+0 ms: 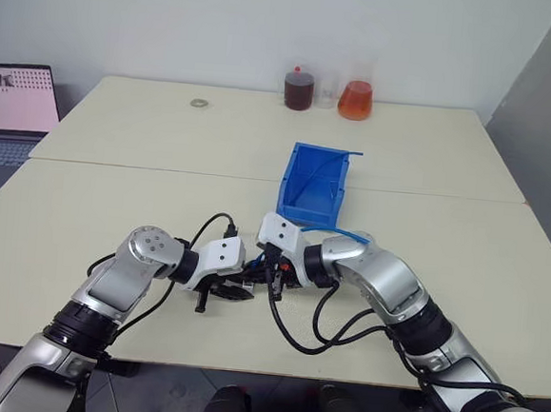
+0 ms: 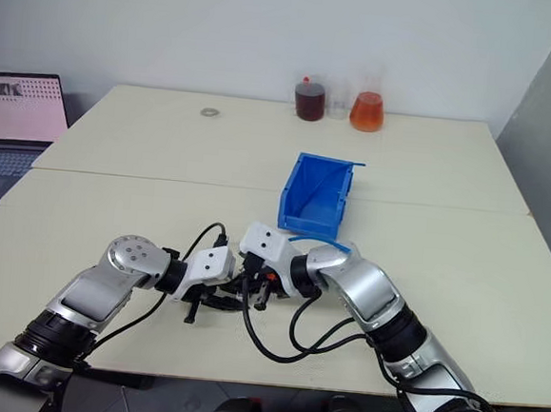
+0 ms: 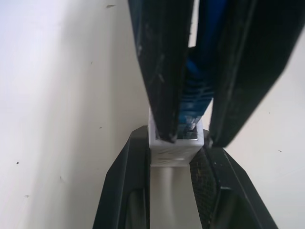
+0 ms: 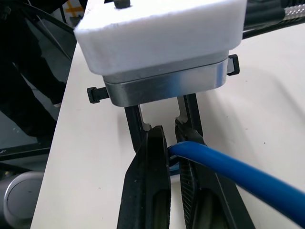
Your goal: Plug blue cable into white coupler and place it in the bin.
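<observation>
1. While the left gripper (image 3: 174, 157) clamps the white coupler (image 3: 175, 144), keep it steady as the anchor.
2. Pinched shut on the blue cable (image 4: 238, 174), the right gripper (image 4: 172, 143) meets the coupler head-on; the plug sits at the socket mouth, so I'd press straight along the socket, no twist.
3. Beyond the coupler on the table (image 1: 115, 184) waits the bin (image 1: 315, 185), near.

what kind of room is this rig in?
Probably a lab or office test room: plain white wall, two pale tables pushed together, an open laptop on a side desk, and flasks of dark and orange liquid at the far edge beyond the bin.
</observation>
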Robot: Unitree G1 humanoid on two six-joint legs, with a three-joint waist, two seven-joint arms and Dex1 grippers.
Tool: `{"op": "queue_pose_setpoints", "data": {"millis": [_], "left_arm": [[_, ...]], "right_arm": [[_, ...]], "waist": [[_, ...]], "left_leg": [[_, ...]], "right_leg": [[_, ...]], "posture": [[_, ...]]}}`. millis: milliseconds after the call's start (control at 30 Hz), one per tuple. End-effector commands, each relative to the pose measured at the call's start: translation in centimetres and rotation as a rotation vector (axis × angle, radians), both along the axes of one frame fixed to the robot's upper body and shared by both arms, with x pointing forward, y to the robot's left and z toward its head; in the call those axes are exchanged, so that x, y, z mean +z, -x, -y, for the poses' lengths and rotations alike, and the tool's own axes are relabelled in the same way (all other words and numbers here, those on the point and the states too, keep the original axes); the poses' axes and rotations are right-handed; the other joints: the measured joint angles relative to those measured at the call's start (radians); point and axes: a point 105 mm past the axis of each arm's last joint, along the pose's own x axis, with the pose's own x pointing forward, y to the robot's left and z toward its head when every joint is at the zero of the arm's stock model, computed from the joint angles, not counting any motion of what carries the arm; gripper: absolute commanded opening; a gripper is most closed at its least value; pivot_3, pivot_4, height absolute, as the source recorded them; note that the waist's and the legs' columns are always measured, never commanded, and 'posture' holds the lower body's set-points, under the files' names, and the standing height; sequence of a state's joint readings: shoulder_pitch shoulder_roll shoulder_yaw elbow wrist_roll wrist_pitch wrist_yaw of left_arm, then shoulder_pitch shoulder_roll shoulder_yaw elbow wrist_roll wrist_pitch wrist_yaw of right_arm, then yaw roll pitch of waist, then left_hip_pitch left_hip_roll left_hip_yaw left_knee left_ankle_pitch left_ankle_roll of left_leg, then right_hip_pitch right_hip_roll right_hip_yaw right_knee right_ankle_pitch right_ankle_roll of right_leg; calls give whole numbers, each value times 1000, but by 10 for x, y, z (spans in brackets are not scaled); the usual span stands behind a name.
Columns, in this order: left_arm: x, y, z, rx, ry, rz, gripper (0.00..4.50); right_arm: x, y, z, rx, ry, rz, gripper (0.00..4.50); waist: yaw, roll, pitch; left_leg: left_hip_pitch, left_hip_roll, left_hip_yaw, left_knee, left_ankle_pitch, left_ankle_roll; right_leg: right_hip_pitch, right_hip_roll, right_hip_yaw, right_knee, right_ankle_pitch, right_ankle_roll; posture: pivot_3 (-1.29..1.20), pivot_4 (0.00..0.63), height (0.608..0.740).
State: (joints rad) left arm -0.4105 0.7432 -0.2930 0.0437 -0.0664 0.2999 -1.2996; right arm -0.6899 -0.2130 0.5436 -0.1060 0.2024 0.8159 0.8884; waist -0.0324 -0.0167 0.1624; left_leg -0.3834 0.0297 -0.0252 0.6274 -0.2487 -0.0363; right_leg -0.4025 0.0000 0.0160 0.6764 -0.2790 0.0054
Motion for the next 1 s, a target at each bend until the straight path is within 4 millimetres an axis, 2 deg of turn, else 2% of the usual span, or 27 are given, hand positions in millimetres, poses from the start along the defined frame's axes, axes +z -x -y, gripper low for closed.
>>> {"op": "queue_pose_setpoints", "data": {"millis": [33,300,600,767,1000], "left_arm": [[-18,0,-8,63,-48,-44,798],[-19,-1,-5,67,-31,-45,797],[-19,0,-4,74,-12,-42,797],[-19,1,-3,77,-5,-40,797],[-17,2,-4,78,0,-37,797]], "right_arm": [[-18,26,-16,103,30,-50,2],[-26,27,-19,101,29,-77,0],[-42,38,-19,154,60,-122,0],[-50,36,-20,145,53,-125,0],[-57,40,-25,174,50,-139,0]], "waist": [[0,0,0],[0,0,-2],[-1,1,-5],[-1,1,-6],[-3,1,-5]], "left_leg": [[0,0,0,0,0,0],[1,0,0,0,0,0],[3,0,0,0,0,0],[4,0,0,0,0,0],[15,1,-1,-2,0,0]], "right_leg": [[0,0,0,0,0,0],[0,1,0,1,0,0],[2,1,0,1,-1,-1],[3,1,0,1,-1,-1],[13,-1,0,0,-4,-7]], "posture": [[0,150,740],[0,150,740],[0,150,740],[0,150,740],[0,150,740]]}}
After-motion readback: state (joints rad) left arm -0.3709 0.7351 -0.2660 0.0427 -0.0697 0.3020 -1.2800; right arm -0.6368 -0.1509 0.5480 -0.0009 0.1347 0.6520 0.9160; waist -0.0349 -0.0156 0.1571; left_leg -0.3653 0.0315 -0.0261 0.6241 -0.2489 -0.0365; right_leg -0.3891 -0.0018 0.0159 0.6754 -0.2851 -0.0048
